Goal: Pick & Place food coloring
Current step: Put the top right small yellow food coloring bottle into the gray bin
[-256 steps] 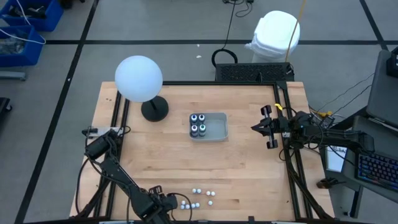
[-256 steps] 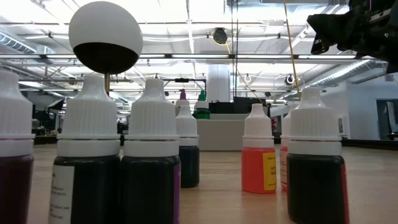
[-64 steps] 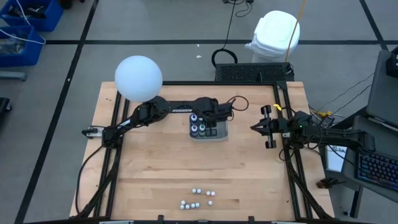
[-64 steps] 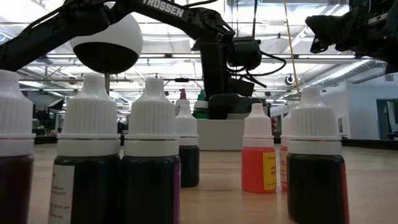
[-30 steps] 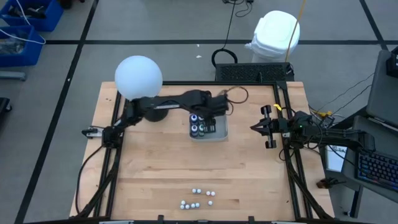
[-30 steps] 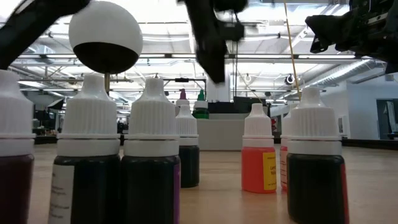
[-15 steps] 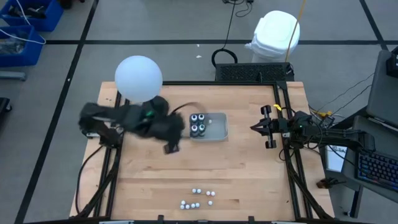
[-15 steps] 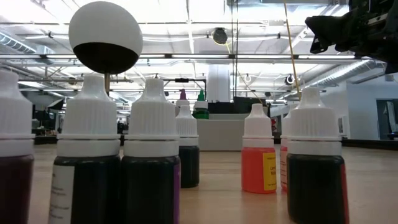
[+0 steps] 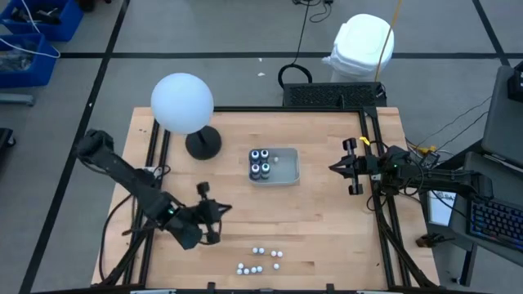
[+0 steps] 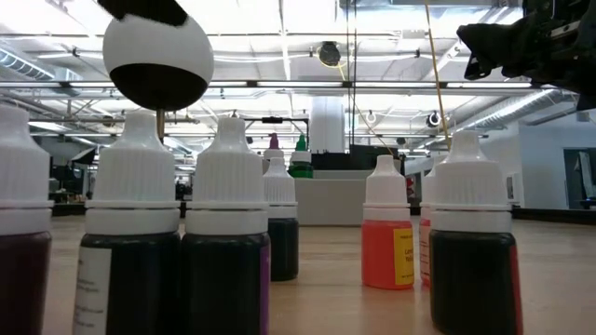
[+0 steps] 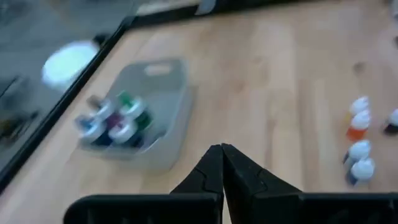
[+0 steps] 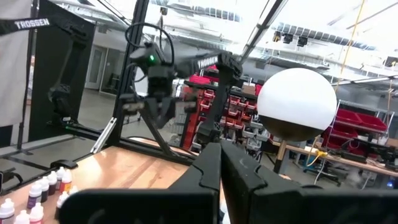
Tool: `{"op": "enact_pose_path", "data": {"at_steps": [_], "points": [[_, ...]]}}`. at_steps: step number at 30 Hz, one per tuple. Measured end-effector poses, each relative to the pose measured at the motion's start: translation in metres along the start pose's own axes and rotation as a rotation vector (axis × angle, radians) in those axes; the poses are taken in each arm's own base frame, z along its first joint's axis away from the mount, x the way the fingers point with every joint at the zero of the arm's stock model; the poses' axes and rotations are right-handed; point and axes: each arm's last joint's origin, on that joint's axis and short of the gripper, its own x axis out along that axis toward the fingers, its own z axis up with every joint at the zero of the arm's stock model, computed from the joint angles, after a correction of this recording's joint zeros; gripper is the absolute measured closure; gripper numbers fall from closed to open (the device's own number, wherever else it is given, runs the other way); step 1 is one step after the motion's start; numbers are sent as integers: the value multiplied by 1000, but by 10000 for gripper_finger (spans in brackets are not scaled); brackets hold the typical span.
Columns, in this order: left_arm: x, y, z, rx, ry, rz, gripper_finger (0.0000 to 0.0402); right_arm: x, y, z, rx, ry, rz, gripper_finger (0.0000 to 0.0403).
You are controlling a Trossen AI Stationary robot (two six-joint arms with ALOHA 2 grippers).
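Several tiny white-capped food coloring bottles (image 9: 260, 260) stand in a loose group near the table's front edge, filling the low view (image 10: 223, 242). Four bottles with colored tips sit in the gray tray (image 9: 286, 171) at the table's middle, also in the left wrist view (image 11: 112, 121). My left gripper (image 9: 222, 209) hovers shut above the near left part of the table, between tray and bottles (image 11: 359, 146), holding nothing. My right gripper (image 9: 333, 167) waits shut at the right edge, above the table.
A lamp with a white globe (image 9: 181, 102) on a dark round base (image 9: 203, 144) stands at the far left. Black frame rails (image 9: 377, 204) run along both table sides. Bare wood lies between the tray and the bottles.
My left arm has swung back from above the tray toward the table's near left, fast enough to blur, and its gripper now hangs high over the wood left of the bottles. The tray and bottles have stayed where they were.
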Motion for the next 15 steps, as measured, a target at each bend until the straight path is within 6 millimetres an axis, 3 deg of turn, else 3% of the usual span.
{"op": "enact_pose_path", "data": {"at_steps": [4,8,12,15], "points": [[19,-3,-28,77,-154,-115,397,0,0,0,-39,0,-1,403],[35,13,-44,136,-290,-155,394,0,0,0,-50,1,-1,403],[42,42,-42,118,-316,-78,395,0,0,0,-50,1,-1,403],[30,57,-40,165,-344,-142,397,0,0,-1,-45,12,0,403]]}}
